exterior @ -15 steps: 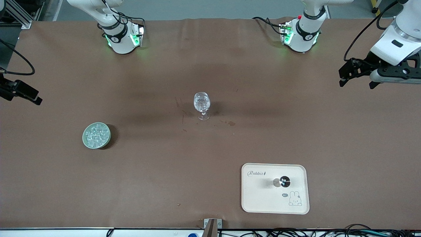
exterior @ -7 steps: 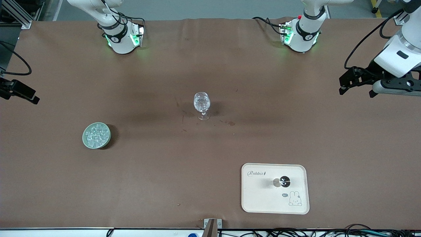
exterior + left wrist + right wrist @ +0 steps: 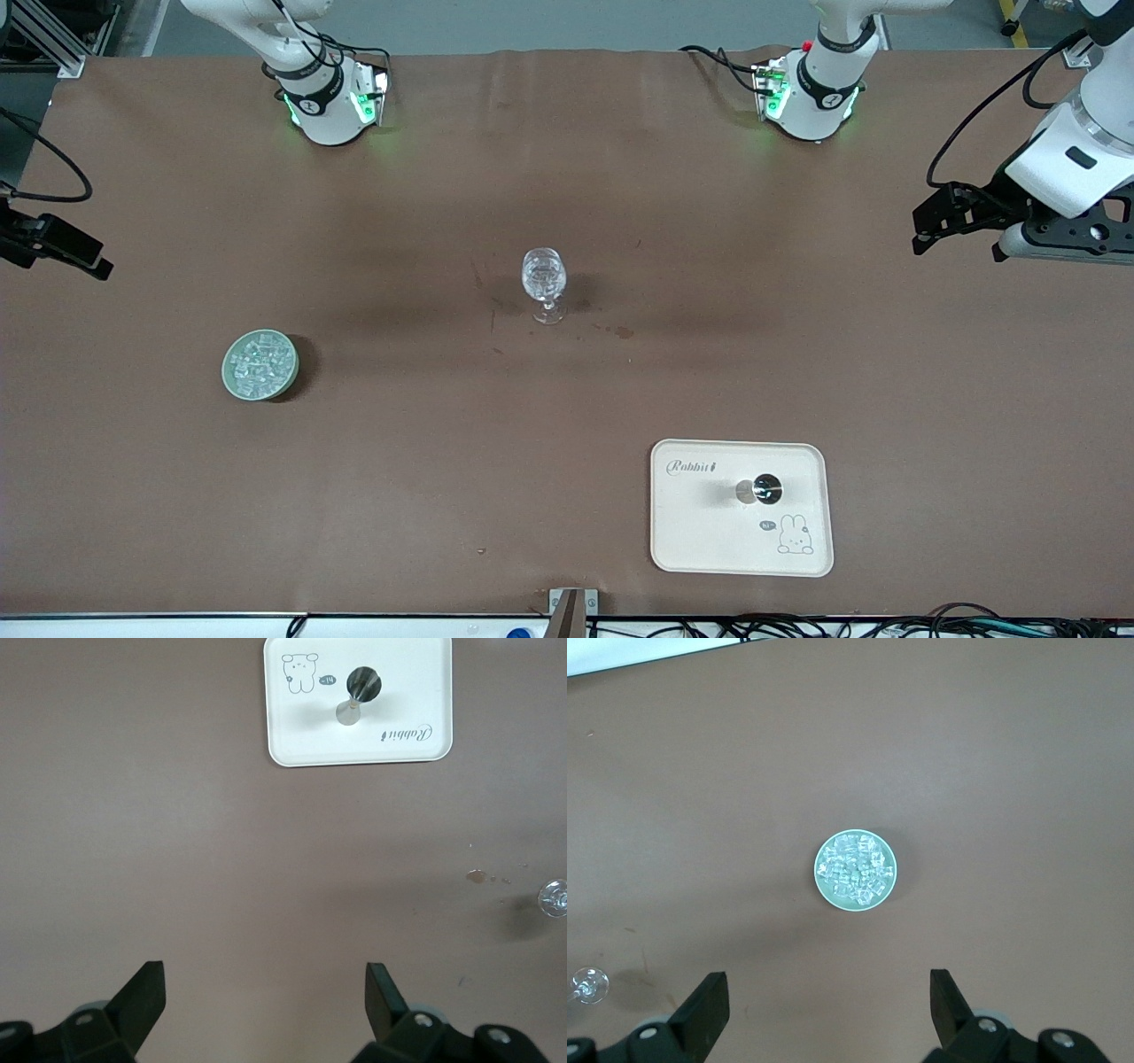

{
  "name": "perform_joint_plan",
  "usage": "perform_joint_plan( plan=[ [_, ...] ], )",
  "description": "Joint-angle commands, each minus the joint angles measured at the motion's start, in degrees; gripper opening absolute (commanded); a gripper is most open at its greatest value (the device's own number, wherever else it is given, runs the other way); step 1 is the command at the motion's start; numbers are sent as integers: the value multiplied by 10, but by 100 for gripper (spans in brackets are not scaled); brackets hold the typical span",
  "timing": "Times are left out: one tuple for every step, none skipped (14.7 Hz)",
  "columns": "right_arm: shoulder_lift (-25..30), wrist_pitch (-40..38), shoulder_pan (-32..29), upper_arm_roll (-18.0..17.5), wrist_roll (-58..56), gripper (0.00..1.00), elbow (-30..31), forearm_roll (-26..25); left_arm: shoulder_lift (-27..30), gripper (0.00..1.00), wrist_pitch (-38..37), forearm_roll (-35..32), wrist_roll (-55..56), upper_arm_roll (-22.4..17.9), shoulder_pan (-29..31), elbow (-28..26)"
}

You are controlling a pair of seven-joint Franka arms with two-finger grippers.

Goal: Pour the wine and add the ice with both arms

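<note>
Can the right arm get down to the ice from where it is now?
Probably yes. The right tool is open and up in the air toward its end of the table, and the ice lies uncovered in its green bowl with only bare table around it.

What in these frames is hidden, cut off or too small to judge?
- Right gripper: front view, cut by the picture's edge.
- Stemmed glass: whether it holds liquid or ice, too small and clear.
- Metal object on the tray: seen from above, its type is unclear.
- Ice count in the green bowl: chunks overlap.
</note>
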State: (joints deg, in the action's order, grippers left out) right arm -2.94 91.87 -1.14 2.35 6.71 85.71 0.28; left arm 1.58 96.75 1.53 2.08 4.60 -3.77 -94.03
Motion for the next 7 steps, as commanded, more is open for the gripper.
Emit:
perform_joint_plan(
  plan=[
    [16,1,-9,-8,-7,100,17,8,1,99,-10,-3,4,2,3,10],
    [16,1,-9,-8,-7,100,17,8,2,99,-10,-3,8,2,3,10],
    [16,0,-9,-8,-7,100,17,7,2,99,-10,-3,12,2,3,10],
    [16,0,-9,-8,-7,100,17,8,2,99,-10,-3,12,2,3,10],
    [16,0,-9,-8,-7,100,17,8,2,99,-10,-3,12,2,3,10],
    [16,0,-8,-8,-7,100,17,7,2,99,-11,-3,12,1,3,10],
    [16,0,-8,-8,-7,100,17,8,2,99,-11,-3,13,1,3,10]
  ],
)
